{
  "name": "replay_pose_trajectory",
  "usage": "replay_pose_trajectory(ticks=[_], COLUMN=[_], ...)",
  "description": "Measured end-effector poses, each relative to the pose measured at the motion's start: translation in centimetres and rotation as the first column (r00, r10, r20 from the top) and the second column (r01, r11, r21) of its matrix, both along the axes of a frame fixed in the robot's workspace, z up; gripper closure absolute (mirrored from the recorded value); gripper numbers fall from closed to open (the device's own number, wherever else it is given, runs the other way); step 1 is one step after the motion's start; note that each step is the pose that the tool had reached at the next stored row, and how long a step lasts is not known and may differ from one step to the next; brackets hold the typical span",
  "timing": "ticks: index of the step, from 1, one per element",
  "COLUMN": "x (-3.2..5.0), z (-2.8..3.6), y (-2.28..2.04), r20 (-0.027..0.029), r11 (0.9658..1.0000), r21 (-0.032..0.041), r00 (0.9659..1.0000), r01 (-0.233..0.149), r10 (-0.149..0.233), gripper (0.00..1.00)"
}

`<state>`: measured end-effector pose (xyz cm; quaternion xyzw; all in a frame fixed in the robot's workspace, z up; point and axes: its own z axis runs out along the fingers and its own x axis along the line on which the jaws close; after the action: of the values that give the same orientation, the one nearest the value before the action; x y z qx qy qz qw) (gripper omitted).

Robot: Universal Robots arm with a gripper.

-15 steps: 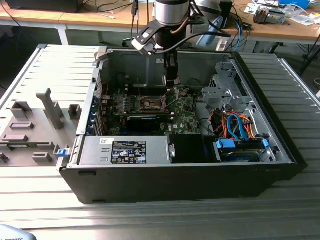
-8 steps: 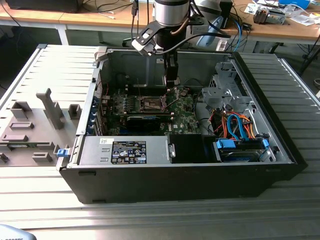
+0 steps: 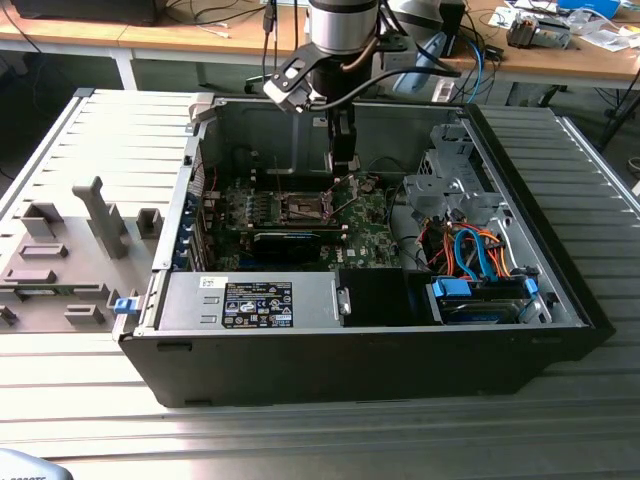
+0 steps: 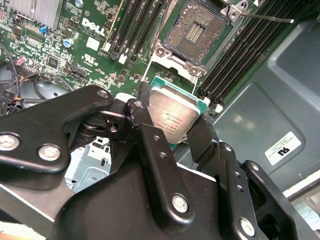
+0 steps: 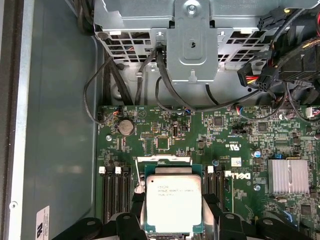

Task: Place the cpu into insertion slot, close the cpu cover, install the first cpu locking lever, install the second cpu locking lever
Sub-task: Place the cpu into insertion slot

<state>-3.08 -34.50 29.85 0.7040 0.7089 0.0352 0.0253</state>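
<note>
gripping the cpu (image 4: 172,117), the hand (image 4: 169,125) holds it clear of the bare insertion slot (image 4: 192,32).

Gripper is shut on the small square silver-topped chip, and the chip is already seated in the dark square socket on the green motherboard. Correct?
Not seated. The black gripper is shut on the small square silver-topped chip, but the second wrist view shows the dark, metal-rimmed socket on the green motherboard empty, the chip apart from it.
</note>
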Motion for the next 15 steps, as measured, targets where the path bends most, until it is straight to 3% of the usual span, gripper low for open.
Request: replay_pose_trajectory(ticks=[15], x=[0.0], z=[-0.29], y=[0.0], r20=[-0.0001], r11=[1.0], r21=[-0.0001], r00=[1.0], r01=[0.0], r10=[0.0], gripper=[0.46])
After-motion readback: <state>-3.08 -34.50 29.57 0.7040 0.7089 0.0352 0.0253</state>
